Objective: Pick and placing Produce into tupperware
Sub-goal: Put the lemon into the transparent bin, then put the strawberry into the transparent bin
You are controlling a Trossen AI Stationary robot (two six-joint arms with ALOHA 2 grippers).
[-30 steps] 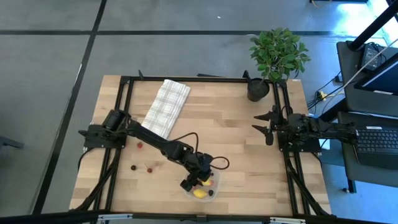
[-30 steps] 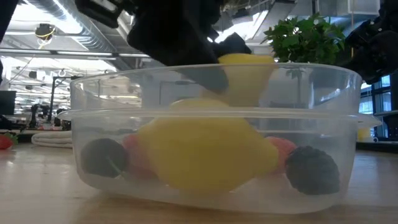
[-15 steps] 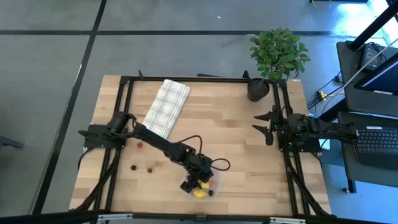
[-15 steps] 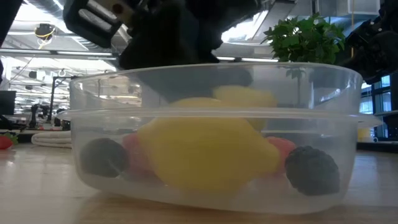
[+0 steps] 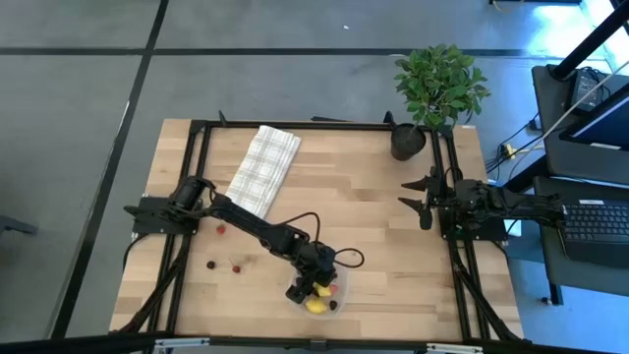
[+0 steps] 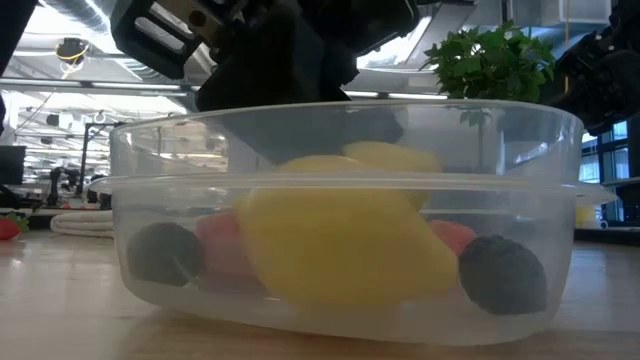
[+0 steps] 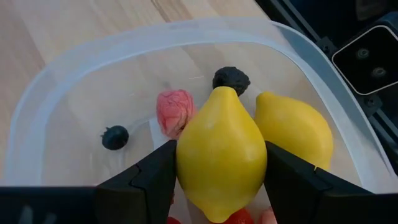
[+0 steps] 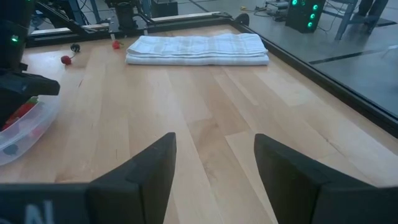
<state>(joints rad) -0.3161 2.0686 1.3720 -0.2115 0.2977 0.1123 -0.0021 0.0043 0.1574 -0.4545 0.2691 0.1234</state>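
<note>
Since the earlier frame, my left gripper (image 7: 221, 171) has lowered its lemon (image 7: 221, 158) from above the rim down into the tupperware (image 5: 316, 293).

Its fingers clamp the lemon's sides just beside a second lemon (image 7: 292, 127), with a pink berry (image 7: 175, 111) and dark berries nearby. Three loose berries (image 5: 222, 231) lie on the table (image 5: 373, 197). My right gripper (image 5: 413, 195) waits with fingers apart, near the potted plant (image 5: 432, 88) and well apart from the checked cloth (image 5: 261, 169).

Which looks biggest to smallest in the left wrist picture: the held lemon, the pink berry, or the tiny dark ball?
1. Held lemon, though it is nearest the camera.
2. Pink berry.
3. Tiny dark ball.
</note>
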